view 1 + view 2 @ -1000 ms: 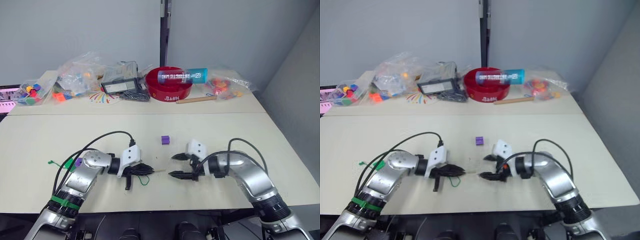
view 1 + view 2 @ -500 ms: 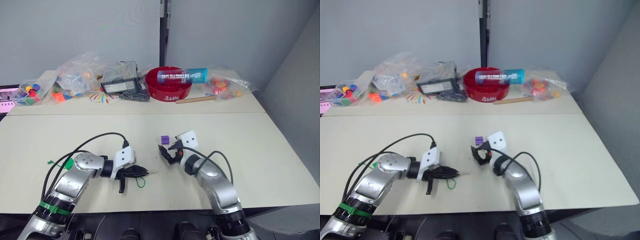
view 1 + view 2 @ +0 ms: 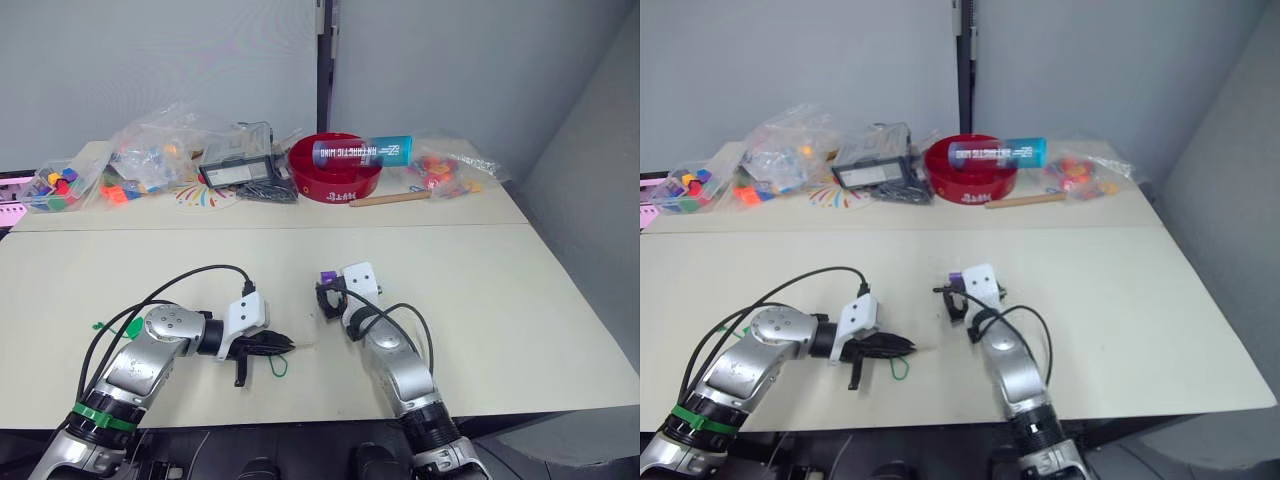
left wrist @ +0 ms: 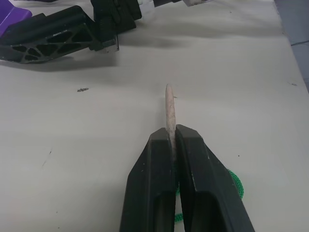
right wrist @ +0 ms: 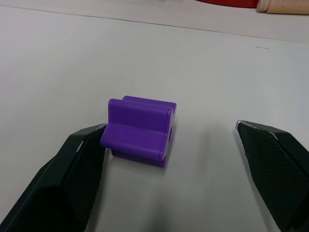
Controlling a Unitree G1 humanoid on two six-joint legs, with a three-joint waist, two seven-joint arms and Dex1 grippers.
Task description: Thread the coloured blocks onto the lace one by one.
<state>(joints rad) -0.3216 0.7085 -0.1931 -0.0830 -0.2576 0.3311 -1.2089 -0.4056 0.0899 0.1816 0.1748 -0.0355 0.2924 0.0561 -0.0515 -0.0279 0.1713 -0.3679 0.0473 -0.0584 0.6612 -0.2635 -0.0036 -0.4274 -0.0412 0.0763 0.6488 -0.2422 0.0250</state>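
The right tool (image 3: 949, 301) sits at a purple block (image 3: 955, 278) on the table (image 3: 1120, 310).

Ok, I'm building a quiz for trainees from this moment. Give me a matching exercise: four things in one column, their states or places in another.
1. small purple plastic block
2. pale tan lace tip
3. red round bowl
4. right gripper

a. pinched in the left gripper
b. open
c. at the table's far side
d. on the table between two black fingers

Pairs: 1-d, 2-a, 3-c, 4-b
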